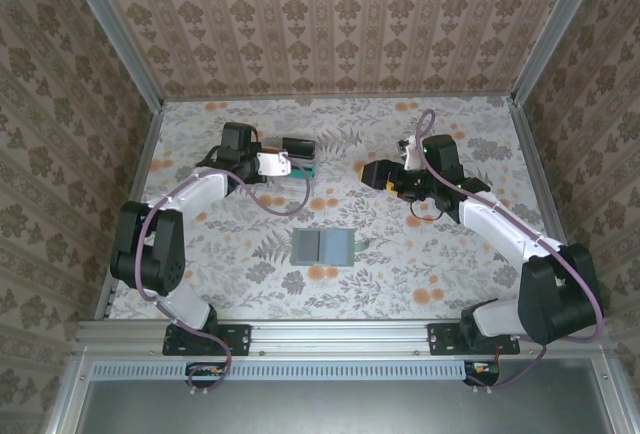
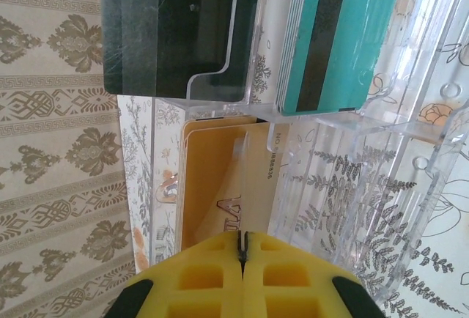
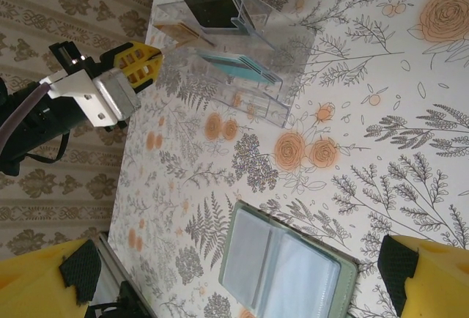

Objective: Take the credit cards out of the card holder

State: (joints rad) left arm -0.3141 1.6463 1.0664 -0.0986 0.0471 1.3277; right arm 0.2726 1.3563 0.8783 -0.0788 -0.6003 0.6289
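L hand [image 2: 242, 253] is closed, yellow fingers [image 2: 198, 285] pressed together w/ just a seam btwn them, tip right at the clear tray [image 2: 410, 186]. R hand [image 3: 238, 267] is wide open & holds nothing.

Hard to make out: a thin pale edge runs up from the L hand's seam across the yellow-orange credit cards [image 2: 209, 186]. Can't tell if that's a card pinched edge-on or a tray wall. Cards are partly covered by the fingers below & the tray step above; only bits of print show. Card holder [image 3: 286, 263] is cut off at the bottom of the R wrist view. Its pockets look pale & glossy, contents not readable.

Around: floral-print bench [image 1: 450, 254], patterned walls on three sides. From above, the card holder lies open & flat near the bench middle, btwn the two arms and nearer the bases. Both hands are well apart from it on the far side, L hand at the tray, R hand facing it across a gap. In the R wrist view the card holder shows btwn that hand's two fingers.

Containers: the tray is a stepped clear stand w/ separate slots. One holds dark cards [image 2: 168, 25], the next teal cards [image 2: 344, 32], and the lower slot by the L hand holds the credit cards, standing on edge.
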